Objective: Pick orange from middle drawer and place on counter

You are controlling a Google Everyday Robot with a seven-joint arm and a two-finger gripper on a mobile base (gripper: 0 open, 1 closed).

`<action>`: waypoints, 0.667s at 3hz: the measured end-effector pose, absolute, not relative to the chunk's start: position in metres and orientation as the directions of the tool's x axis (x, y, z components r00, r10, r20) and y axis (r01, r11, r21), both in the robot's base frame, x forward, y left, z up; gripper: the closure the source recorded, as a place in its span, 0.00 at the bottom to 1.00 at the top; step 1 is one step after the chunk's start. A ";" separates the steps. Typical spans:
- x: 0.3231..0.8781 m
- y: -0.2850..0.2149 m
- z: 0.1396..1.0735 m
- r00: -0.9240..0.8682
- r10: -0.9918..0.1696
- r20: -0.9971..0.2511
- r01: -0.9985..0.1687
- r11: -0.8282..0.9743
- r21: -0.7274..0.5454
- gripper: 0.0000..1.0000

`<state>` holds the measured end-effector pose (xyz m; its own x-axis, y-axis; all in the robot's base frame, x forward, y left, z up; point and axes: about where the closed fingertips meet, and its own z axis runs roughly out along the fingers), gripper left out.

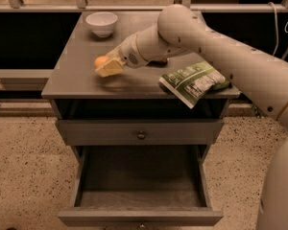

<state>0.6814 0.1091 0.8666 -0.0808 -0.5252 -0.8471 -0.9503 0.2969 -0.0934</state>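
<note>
The orange [100, 61] is small and round, and it sits between the pale fingers of my gripper [105, 66] just above the left middle of the grey counter [69, 78]. The gripper is opening around it. My arm reaches in from the right across the counter top. Below, the middle drawer [139, 176] is pulled out wide, and its flat grey floor holds nothing that I can see.
A white bowl [102, 23] stands at the counter's back left. A green and white snack packet [194, 83] lies at the counter's front right, overhanging the edge. A closed drawer with a small round knob [141, 134] sits above the open one. The floor is speckled.
</note>
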 end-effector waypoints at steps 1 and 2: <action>0.681 0.098 0.856 -0.102 -0.531 -0.841 -0.949 0.305 -0.077 0.45; 0.682 0.092 0.846 -0.126 -0.543 -0.830 -0.947 0.314 -0.061 0.21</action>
<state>0.6824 0.0917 0.8462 -0.1263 -0.5427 -0.8304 -0.9473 0.3145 -0.0614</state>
